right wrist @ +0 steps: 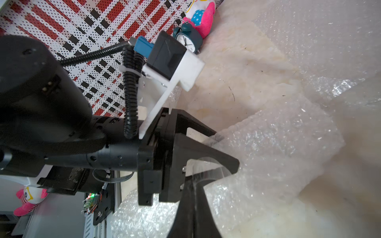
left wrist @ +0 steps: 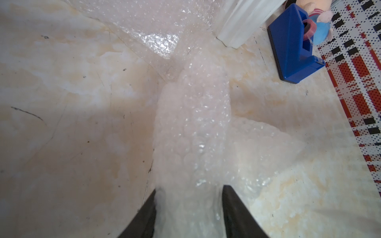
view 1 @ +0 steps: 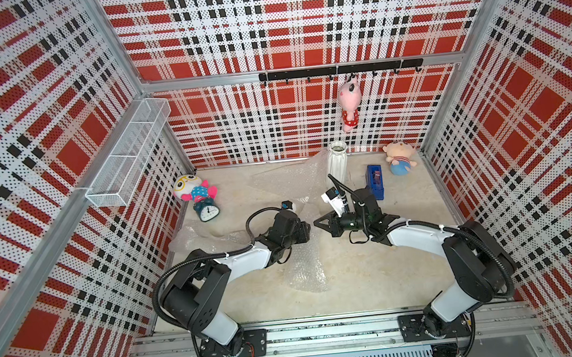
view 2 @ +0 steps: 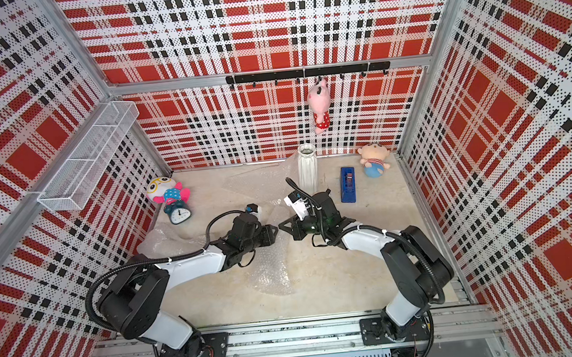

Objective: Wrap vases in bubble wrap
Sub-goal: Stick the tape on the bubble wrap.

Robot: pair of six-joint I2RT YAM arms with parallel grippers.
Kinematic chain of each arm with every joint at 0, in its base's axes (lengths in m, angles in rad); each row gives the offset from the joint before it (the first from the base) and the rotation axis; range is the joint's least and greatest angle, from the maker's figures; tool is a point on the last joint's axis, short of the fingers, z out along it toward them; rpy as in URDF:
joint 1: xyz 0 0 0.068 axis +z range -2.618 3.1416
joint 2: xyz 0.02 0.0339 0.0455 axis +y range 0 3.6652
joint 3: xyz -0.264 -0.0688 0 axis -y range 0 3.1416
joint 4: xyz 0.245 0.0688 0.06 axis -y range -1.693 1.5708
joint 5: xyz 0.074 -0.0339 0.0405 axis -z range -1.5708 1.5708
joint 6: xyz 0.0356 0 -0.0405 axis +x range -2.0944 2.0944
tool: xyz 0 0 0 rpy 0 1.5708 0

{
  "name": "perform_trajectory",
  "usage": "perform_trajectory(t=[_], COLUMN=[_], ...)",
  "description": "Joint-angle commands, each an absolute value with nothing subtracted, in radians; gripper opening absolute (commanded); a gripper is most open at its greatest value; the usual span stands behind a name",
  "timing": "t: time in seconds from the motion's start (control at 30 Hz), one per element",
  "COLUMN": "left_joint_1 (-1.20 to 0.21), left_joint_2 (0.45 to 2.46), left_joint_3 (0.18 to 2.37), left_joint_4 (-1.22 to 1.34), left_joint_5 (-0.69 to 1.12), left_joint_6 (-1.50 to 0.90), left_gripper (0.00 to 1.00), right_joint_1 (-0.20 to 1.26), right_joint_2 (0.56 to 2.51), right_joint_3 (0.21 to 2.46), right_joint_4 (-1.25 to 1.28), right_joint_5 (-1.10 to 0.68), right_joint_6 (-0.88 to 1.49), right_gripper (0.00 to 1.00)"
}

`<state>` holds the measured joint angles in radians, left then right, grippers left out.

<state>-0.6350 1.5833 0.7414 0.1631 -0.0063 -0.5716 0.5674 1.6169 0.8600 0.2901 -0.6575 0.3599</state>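
Black fingers (left wrist: 142, 218) of the left claw (left wrist: 189, 189) fill the near edge of the left wrist view. They are clamped from both sides on a rolled bundle of bubble wrap (left wrist: 193, 127) that runs away across the marbled surface (left wrist: 61, 103). What the roll encloses is hard to make out. In the right wrist view a curved clear edge shows at its near end, which may be glass. That view also shows the right claw (right wrist: 193, 189) with its jaws pressed together, its tip above the bundle just beside the left claw. Whether it nips a film of wrap I cannot tell.

A tall white ribbed vase (view 1: 337, 164) stands upright at the back of the surface, its foot touching a loose sheet. Its mouth is dark and the inside cannot be seen. Just beside it, a blue tape dispenser (left wrist: 292, 45) holds a reddish roll of tape (left wrist: 308, 26). The roll is plain in the left wrist view but only a small dark patch in both top views.

Only the top views show the white wire basket (view 1: 123, 158) on the left wall, divided into three compartments. They alone also show the pink plush (view 1: 350, 106) hanging from the hook rail (view 1: 338, 70). More sheets of wrap lie under the left arm and toward the front.
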Motion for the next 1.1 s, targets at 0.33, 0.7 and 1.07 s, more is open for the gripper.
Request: perform_trajectory(t=[0.33, 0.7, 1.07], left_joint_1=[-0.657, -0.655, -0.656], left_joint_2=[1.604, 1.604, 1.599], left_joint_3=[0.717, 0.721, 0.719], left_joint_4=[0.1, 0.093, 0.089], left_joint_5=[0.016, 0.011, 0.004], left_joint_6=[-0.563, -0.56, -0.558], left_gripper=[0.48, 0.48, 0.48], right_joint_1=[0.573, 0.573, 0.572], right_joint_2=[1.794, 1.74, 1.673], right_joint_3=[1.045, 0.941, 0.837], right_joint_4=[0.347, 0.276, 0.218], right_joint_5=[-0.631, -0.615, -0.574], right_joint_6=[0.351, 0.335, 0.318], right_gripper=[0.0, 0.0, 0.0])
